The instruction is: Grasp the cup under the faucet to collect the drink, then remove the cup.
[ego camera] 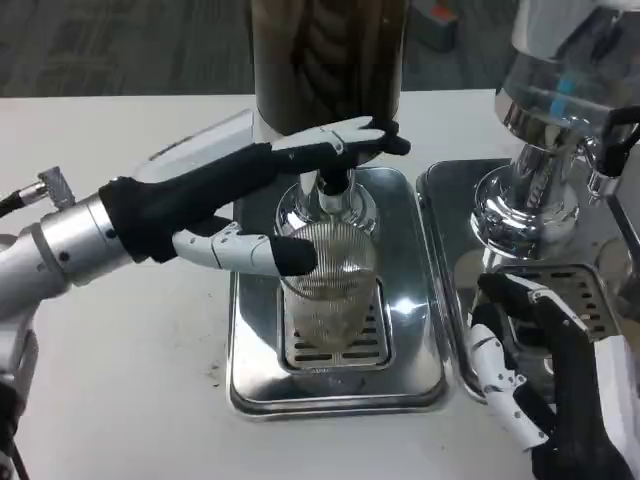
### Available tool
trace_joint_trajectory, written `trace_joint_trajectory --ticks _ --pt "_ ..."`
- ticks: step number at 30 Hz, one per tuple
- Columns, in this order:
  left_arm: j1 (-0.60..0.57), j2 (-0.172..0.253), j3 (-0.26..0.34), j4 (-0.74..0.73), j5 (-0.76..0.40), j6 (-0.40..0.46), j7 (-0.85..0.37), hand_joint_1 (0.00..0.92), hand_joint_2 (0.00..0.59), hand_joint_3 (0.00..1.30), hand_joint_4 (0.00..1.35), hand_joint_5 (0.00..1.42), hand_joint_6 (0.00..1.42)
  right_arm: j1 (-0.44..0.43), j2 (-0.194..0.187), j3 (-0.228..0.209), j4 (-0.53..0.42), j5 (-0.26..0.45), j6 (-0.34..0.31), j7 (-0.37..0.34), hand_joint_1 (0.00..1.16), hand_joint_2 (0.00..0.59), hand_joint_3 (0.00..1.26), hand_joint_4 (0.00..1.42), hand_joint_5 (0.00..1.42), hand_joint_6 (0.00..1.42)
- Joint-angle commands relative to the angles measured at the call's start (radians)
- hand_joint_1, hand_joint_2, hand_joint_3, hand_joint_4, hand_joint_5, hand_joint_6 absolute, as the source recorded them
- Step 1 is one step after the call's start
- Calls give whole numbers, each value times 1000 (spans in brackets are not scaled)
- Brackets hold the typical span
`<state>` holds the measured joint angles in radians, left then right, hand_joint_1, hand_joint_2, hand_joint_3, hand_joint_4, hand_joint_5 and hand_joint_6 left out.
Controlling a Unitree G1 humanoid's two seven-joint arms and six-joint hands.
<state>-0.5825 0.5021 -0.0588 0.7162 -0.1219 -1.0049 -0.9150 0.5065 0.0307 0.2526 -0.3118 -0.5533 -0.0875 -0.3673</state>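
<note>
**Q:** What could go wrong here?

**A:** My left hand [240, 200] could tip the ribbed cup [328, 290] off the drip tray [420, 350] if I pull before the grip is firm.

**Q:** And the grip?

**A:** Thumb touching the cup under the faucet [335, 190], fingers spread above it; seemingly not clamped. My right hand [530, 370] rests apart, holding nothing.

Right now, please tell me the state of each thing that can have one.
cup: upright on the drip tray, under the faucet, no drink visible
left hand: thumb touching the cup, fingers on the faucet
right hand: open, holding nothing
</note>
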Motion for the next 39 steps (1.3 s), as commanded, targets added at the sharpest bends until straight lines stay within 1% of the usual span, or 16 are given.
trace_joint_trajectory --ticks 1,4,7,9,11,14,16,17,19,23,30,35,39 --pt "19 14 -26 6 43 -42 14 0 93 150 38 93 196 -5 -3 -5 -1 18 -3 11 411 423 378 333 296 326" --pt "22 19 -32 6 53 -58 32 0 93 150 38 93 197 -12 -8 -13 -2 42 -3 30 428 405 352 323 329 364" --pt "26 25 -37 5 54 -65 43 0 93 145 38 93 198 -24 -16 -24 -6 73 3 62 444 357 328 309 340 375" --pt "28 29 -42 5 57 -68 52 0 93 142 38 93 199 -37 -21 -34 -12 103 14 98 462 320 295 278 329 361" --pt "29 33 -47 6 61 -71 61 0 93 141 38 93 199 -48 -26 -43 -16 124 24 129 494 279 251 232 283 332" --pt "33 39 -56 6 64 -75 73 0 93 139 35 93 199 -82 -46 -59 -19 165 49 197 519 239 162 154 204 277" --pt "36 41 -59 6 67 -77 81 0 93 131 30 86 200 -98 -61 -66 -22 179 61 229 551 200 85 86 146 242" --pt "38 42 -61 5 68 -77 83 0 93 129 29 84 200 -110 -75 -66 -26 174 69 248 563 184 50 63 122 223" --pt "40 44 -63 4 70 -77 89 0 92 129 28 83 200 -128 -96 -64 -33 167 81 279 574 175 5 31 82 192" --pt "42 48 -66 1 71 -78 100 0 90 128 28 82 200 -159 -130 -53 -39 148 110 327 580 153 0 0 3 142" --pt "48 55 -69 -10 70 -76 108 0 97 128 28 80 200 -203 -180 -44 -39 130 141 390 581 152 0 0 0 72" --pt "50 58 -70 -16 69 -73 109 0 100 128 28 79 204 -226 -203 -38 -35 111 142 410 563 147 0 0 0 52" --pt "53 59 -71 -22 68 -69 111 0 101 128 32 79 209 -237 -209 -36 -30 93 140 407 564 146 0 0 0 50"
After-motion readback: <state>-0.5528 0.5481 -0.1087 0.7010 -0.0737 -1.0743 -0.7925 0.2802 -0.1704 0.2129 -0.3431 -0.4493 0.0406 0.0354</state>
